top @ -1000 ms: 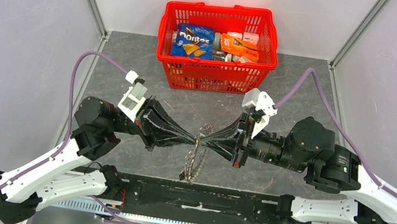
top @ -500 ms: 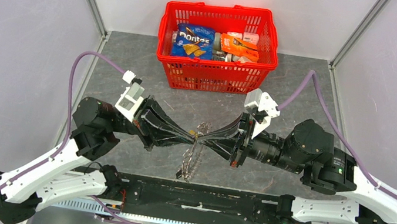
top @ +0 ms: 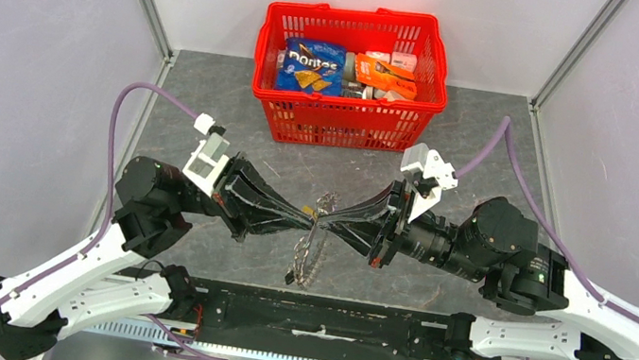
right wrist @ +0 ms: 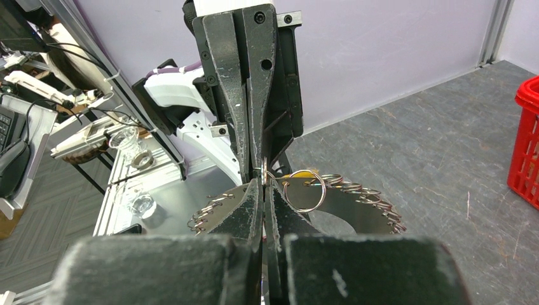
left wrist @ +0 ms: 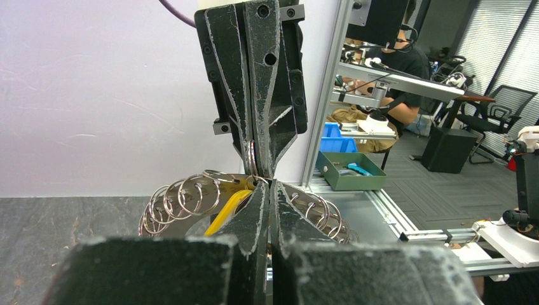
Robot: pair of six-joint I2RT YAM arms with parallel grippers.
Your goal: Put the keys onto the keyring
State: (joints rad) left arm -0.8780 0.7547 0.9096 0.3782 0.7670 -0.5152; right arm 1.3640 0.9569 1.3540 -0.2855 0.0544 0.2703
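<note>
The keyring point(top: 304, 256), a grey metal disc edged with many small silver rings, hangs between my two grippers above the table. My left gripper point(top: 308, 221) and right gripper point(top: 324, 223) meet tip to tip, both shut on its upper edge. In the left wrist view my shut left gripper point(left wrist: 271, 185) pinches the keyring point(left wrist: 181, 198), with the yellow key point(left wrist: 227, 207) just left of my finger. In the right wrist view my shut right gripper point(right wrist: 264, 182) grips the keyring point(right wrist: 359, 204) beside a loose ring point(right wrist: 305, 190). The dark key hangs at the keyring's lower end.
A red basket point(top: 345, 112) holding a Doritos bag and snack packs stands at the back centre. The black rail point(top: 323, 319) of the arm bases runs along the near edge. Frame posts rise at the back left and right corners.
Both grippers have risen slightly, still tip to tip. The hanging keyring has risen a little with them. Both stay shut.
</note>
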